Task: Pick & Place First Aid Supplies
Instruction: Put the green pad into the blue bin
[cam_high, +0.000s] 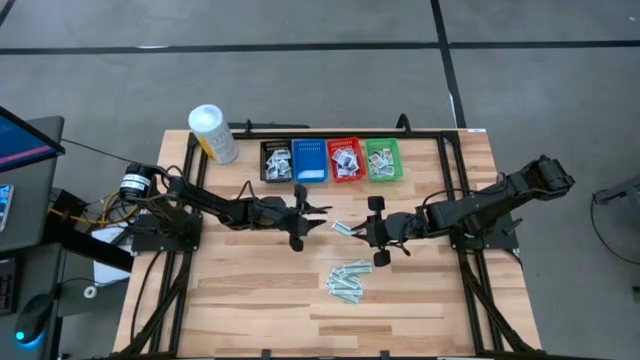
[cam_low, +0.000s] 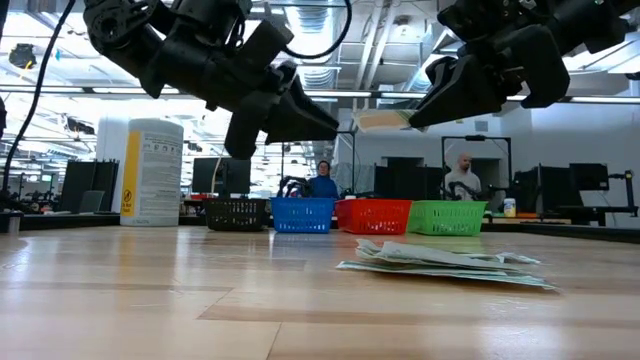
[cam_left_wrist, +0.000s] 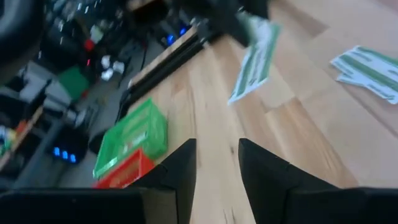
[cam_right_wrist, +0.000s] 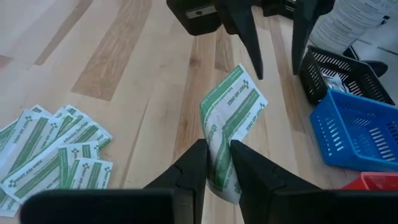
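Observation:
My right gripper (cam_right_wrist: 219, 158) is shut on a white packet with green print (cam_right_wrist: 233, 109), one of the first aid supplies, held above the table's middle (cam_high: 345, 228). My left gripper (cam_left_wrist: 217, 158) faces it from the left (cam_high: 312, 222). It is open, its fingers just beyond the packet's free end, with nothing between them. Several more such packets lie flat in a loose pile (cam_high: 347, 281) on the table, nearer the front edge. My right gripper pinches the packet between its two fingers at the packet's near end (cam_right_wrist: 217, 163). The fingers come from the table's right, slanting slightly down, and lie along the packet. The packet is bent lengthwise and sticks out past the fingertips toward my left gripper, lifted clear of the table (cam_low: 385, 120).
Black (cam_high: 277, 160), blue (cam_high: 309, 160), red (cam_high: 346, 160) and green (cam_high: 383, 160) mesh baskets stand in a row at the table's far edge. A tall white tub with a yellow label (cam_high: 213, 133) stands at the far left. People sit in the room beyond (cam_low: 322, 180).

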